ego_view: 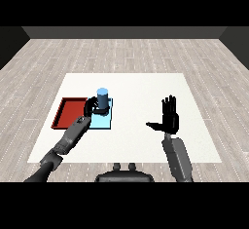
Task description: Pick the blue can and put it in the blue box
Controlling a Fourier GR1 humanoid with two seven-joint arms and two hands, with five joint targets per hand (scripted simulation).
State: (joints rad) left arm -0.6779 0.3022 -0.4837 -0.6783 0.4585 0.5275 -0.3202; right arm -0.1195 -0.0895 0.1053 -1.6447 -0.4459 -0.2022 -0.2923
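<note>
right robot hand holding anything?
No, the right robot hand is open with straight fingers and holds nothing; the blue can is in the left robot hand.

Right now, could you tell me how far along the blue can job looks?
Nearly finished. Done: the blue can has been picked up and brought to the light blue tray, beside the red tray. In hand: the left hand curls round the can, which stands upright over the blue tray; whether it already rests on it cannot be told. Left: release it and withdraw. The right hand is open and idle.
</note>
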